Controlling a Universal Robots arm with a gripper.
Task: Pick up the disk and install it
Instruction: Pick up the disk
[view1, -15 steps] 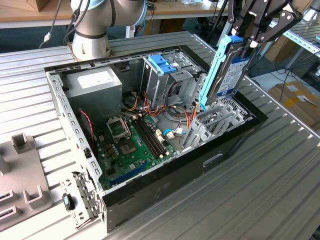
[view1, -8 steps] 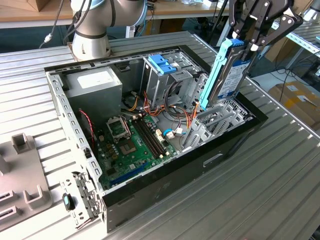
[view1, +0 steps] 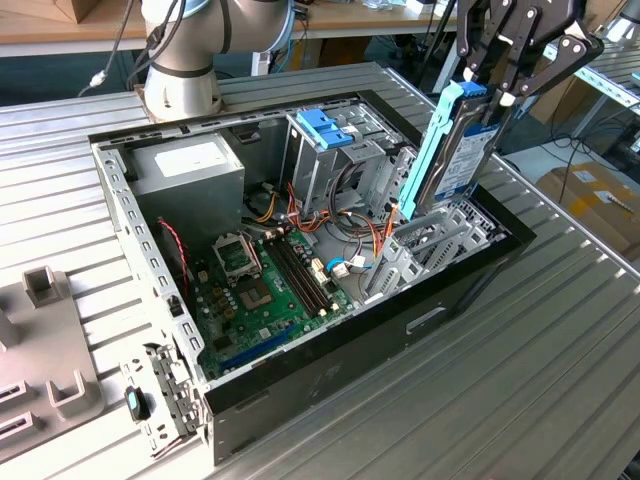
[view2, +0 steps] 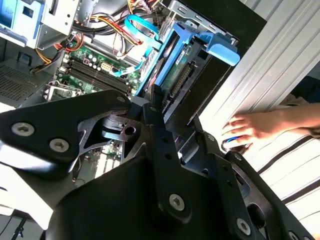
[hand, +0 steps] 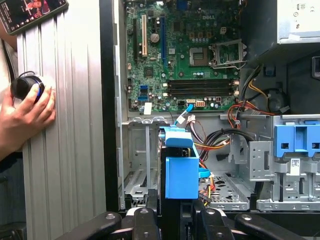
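Clenched around the upper end of the disk, the claw is held at one o'clock in the exterior view. A ribbed table is spread beneath, and an open case is laid on it. Inside, the board is placed toward seven o'clock, the cage toward twelve, and a bay toward three.

The disk is hung directly below the claw, and both are held over the bay. Its long axis is kept nearly upright, the top leaned a little toward one o'clock. Its lower end appears to be at the bay's mouth; whether it has entered the rails cannot be told. Any seating is judged to run along that axis, down into the bay.

The lean is given by the exterior view. The first wrist view is sighted down the disk's length, so its blue end is seen over the bay's metal rails. A person's hand is also seen there, rested on a knob on the table outside the case wall, well apart from the claw.
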